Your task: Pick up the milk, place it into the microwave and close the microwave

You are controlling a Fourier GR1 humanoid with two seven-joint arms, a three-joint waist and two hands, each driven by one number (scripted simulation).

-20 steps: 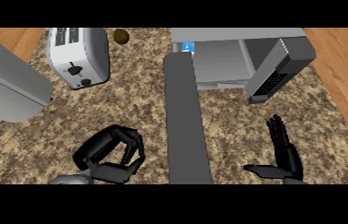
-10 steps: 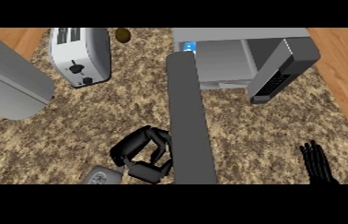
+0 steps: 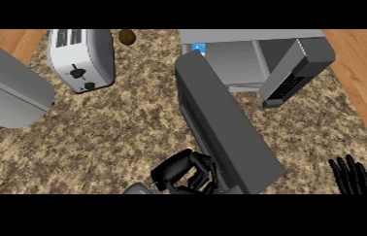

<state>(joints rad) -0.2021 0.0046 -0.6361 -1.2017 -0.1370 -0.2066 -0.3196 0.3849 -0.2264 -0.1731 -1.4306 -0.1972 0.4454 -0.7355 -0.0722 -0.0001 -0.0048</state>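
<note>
The milk point(image 3: 198, 49), a small blue and white carton, shows just inside the open grey microwave point(image 3: 247, 60) at the back right. The microwave's dark door point(image 3: 225, 128) stretches from the cavity toward the front edge, its broad face now angled. My left hand point(image 3: 183, 173) is at the door's near end on its left side, fingers curled against it and holding nothing. My right hand point(image 3: 349, 175) rests at the lower right edge, fingers straight and up, apart from the door.
A silver toaster point(image 3: 80, 60) stands at the back left, with a small brown object point(image 3: 127, 36) beside it. A large grey body point(image 3: 22, 92) fills the left edge. The microwave's dark keypad panel point(image 3: 290, 77) juts out at the right.
My left hand has moved right and pushed the door's near end; the door has swung from edge-on to showing its face. The right hand has dropped to the lower right corner.
</note>
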